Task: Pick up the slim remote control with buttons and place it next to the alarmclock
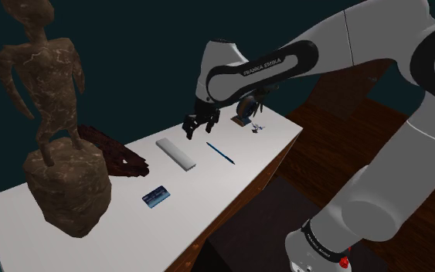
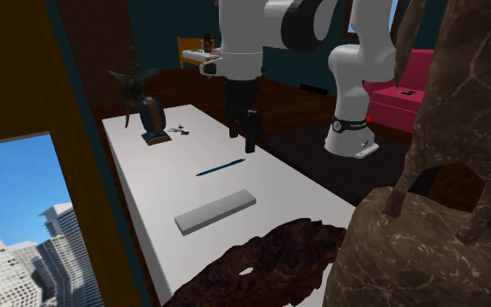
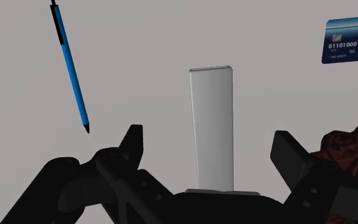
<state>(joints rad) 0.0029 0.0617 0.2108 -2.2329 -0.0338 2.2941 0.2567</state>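
The slim remote (image 1: pixel 176 154) (image 2: pixel 216 212) is a plain grey bar lying flat on the white table (image 1: pixel 130 224). The black gripper (image 1: pixel 200 124) (image 2: pixel 242 135) hangs open above the table, over the remote's end nearer the clock and not touching it. In the wrist view the remote (image 3: pixel 212 127) runs lengthwise away from the gap of the gripper (image 3: pixel 209 135), whose fingers stand wide apart on either side. The alarm clock (image 1: pixel 246 110) (image 2: pixel 153 118), round and dark on a small stand, sits at the table's far end.
A blue pen (image 1: pixel 219 152) (image 2: pixel 220 167) (image 3: pixel 71 63) lies between remote and clock. A blue card (image 1: pixel 155 196) (image 3: pixel 352 39) lies nearer the brown statue (image 1: pixel 53 116) (image 2: pixel 444 174). A rough dark brown lump (image 1: pixel 115 154) (image 2: pixel 269 262) lies beside the remote. A small item (image 1: pixel 256 127) sits by the clock.
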